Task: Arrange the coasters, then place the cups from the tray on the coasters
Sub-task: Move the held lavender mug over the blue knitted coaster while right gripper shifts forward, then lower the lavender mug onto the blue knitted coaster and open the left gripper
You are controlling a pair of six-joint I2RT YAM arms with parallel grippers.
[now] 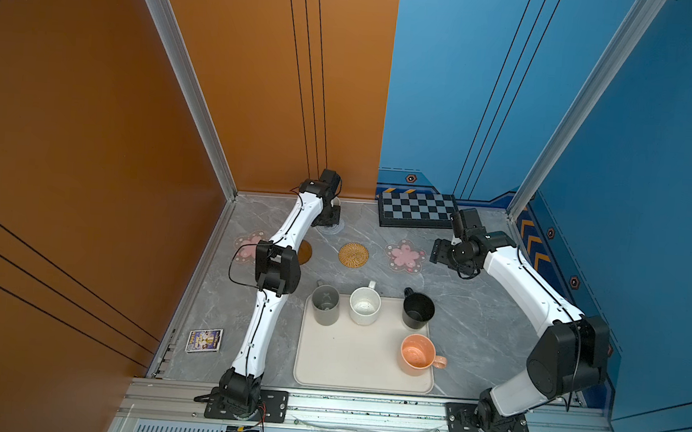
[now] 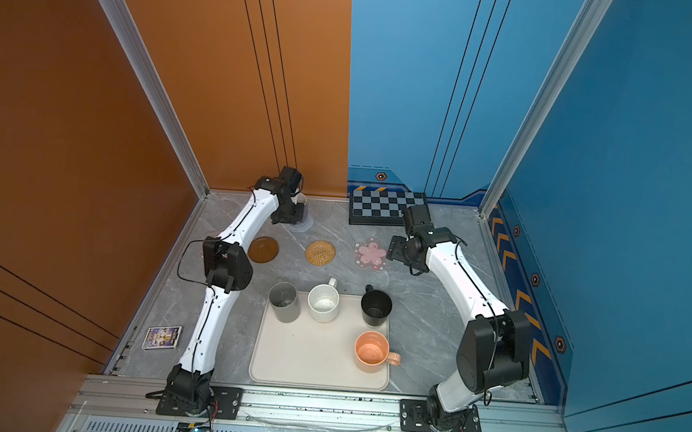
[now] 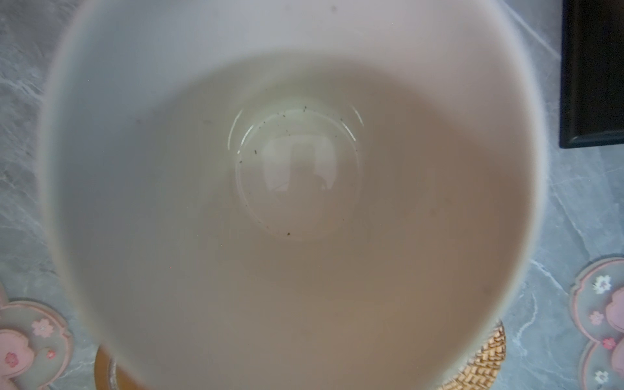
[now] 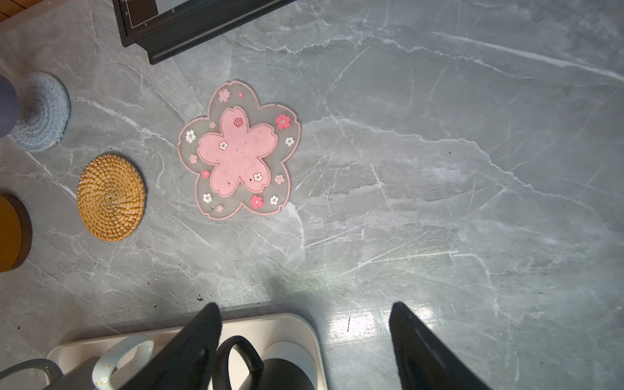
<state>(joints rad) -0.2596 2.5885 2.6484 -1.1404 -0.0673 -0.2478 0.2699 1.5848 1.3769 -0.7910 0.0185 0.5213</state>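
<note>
grey marble counter [image 1: 474, 318]: left claw [image 1: 328, 220] clenched on lavender mug with white inside [image 3: 304, 202] over grey-blue knitted round coaster [image 4: 40, 111]; lower straight, centre it, then release. right claw [image 4: 304, 314] released, empty.

Grey marble tabletop [image 1: 477, 343], white veins. Chequered board [image 1: 417, 209], black and grey in black frame, flat at far edge of tabletop, against blue wall [image 1: 470, 88]. Small printed card or box [image 1: 204, 340], cannot tell which, blue-purple picture, lying near left edge, well apart from board. Orange wall [image 1: 92, 124] left and back-left. Aluminium corner post [image 1: 186, 85]. Metal rail [image 1: 364, 410] along near edge.
</note>
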